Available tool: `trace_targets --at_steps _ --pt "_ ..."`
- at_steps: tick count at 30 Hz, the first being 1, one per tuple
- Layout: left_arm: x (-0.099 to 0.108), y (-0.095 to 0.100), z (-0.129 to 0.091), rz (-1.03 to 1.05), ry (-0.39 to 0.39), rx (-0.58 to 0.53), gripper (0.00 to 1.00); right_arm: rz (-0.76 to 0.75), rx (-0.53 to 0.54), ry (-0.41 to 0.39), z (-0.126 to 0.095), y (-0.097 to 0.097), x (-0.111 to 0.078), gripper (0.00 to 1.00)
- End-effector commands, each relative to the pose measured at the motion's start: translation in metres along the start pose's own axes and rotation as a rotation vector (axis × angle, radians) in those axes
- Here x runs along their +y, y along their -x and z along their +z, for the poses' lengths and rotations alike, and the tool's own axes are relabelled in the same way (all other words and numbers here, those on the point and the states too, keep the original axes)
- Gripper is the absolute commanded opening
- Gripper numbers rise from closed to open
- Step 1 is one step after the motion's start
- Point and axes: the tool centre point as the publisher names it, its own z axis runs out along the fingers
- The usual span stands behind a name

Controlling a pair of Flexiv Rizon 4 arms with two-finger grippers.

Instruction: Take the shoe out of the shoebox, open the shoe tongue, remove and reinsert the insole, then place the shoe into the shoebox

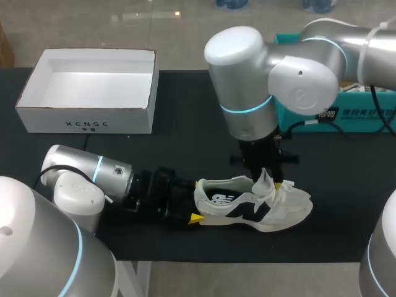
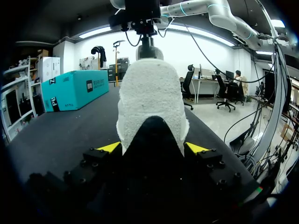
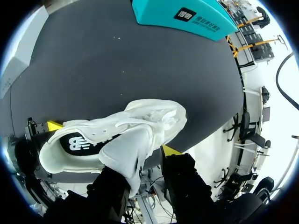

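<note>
The right pincer (image 1: pixel 266 178) is clenched on the tongue (image 3: pixel 128 149), the left pincer (image 2: pixel 153 148) on the heel of the shoe (image 1: pixel 253 207), which could be dragged free by too hard a pull.

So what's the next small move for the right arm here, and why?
Probably pull the tongue up and toward the toe. The right gripper is shut on it, the left gripper clamps the shoe at its heel on the table, and the insole is only partly exposed.
</note>
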Motion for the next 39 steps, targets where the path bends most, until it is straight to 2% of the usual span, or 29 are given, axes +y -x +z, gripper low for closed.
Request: trace_targets --at_steps 1,3,4,6,13,24,34,35,38,39 --pt "0.004 -0.002 0.006 0.0 0.003 -0.001 0.0 0.238 -0.023 0.017 -0.01 -0.007 -0.003 0.3" --pt "0.004 -0.002 0.006 0.0 0.003 -0.001 0.0 0.232 -0.029 0.022 -0.014 -0.007 -0.002 0.27" --pt "0.004 -0.002 0.006 0.0 0.003 -0.001 0.0 0.229 -0.032 0.024 -0.015 -0.006 -0.001 0.22" --pt "0.004 -0.002 0.006 0.0 0.003 -0.001 0.0 0.227 -0.032 0.03 -0.018 -0.005 0.0 0.0" --pt "0.004 -0.002 0.006 0.0 0.003 -0.001 0.0 0.269 -0.004 0.01 -0.016 0.013 0.0 0.0" --pt "0.004 -0.002 0.006 0.0 0.003 -0.001 0.0 0.365 0.122 -0.043 0.003 0.051 -0.008 0.0" --pt "0.004 -0.002 0.006 0.0 0.003 -0.001 0.0 0.369 0.154 -0.047 0.001 0.049 -0.003 0.0" --pt "0.004 -0.002 0.006 0.0 0.003 -0.001 0.0 0.364 0.159 -0.044 0.0 0.048 -0.003 0.09" --pt "0.004 -0.002 0.006 0.0 0.003 -0.001 0.0 0.343 0.18 -0.026 -0.008 0.047 -0.003 0.5" --pt "0.004 -0.002 0.006 0.0 0.003 -0.001 0.0 0.34 0.181 -0.026 -0.011 0.047 -0.003 0.78"
